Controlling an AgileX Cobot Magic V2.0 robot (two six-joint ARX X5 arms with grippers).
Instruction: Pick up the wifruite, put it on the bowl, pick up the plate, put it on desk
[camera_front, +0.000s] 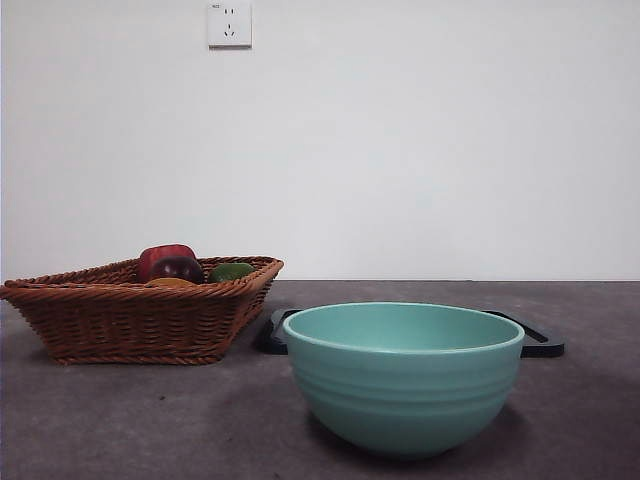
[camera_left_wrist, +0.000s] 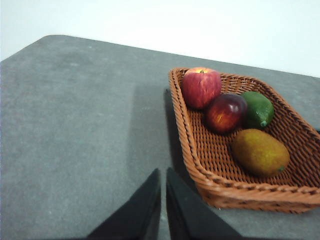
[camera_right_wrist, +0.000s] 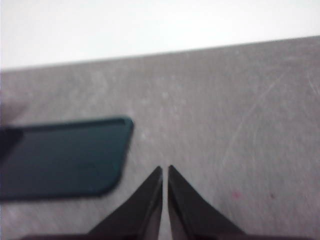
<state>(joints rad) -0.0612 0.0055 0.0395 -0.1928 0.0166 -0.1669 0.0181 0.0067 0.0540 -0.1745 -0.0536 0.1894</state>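
The wifruite (camera_left_wrist: 259, 151) lies in the brown basket (camera_front: 100, 320), at its near end, and it looks dull orange-brown in the left wrist view. In the front view only a thin orange bit (camera_front: 170, 283) of it shows over the basket rim. Three more fruits sit farther back in the basket: a red apple (camera_left_wrist: 201, 87), a dark red fruit (camera_left_wrist: 225, 112) and a green fruit (camera_left_wrist: 258, 109). The dark red fruit and the green fruit touch each other. The left gripper (camera_left_wrist: 163, 172) hangs over the bare desk (camera_left_wrist: 75, 125), just beside the basket's edge. Its two black jaws are pressed close together and hold nothing. The wifruite is a little way off from it, inside the basket. The mint-green bowl (camera_front: 403, 375) stands on the desk, near the front and to the right of the basket, and nothing shows above its rim. A flat dark plate (camera_front: 540, 343) lies on the desk right behind the bowl. The right gripper (camera_right_wrist: 165, 170) is also closed tight and holds nothing. It hangs over the grey desk, with the plate (camera_right_wrist: 60, 157) near it.
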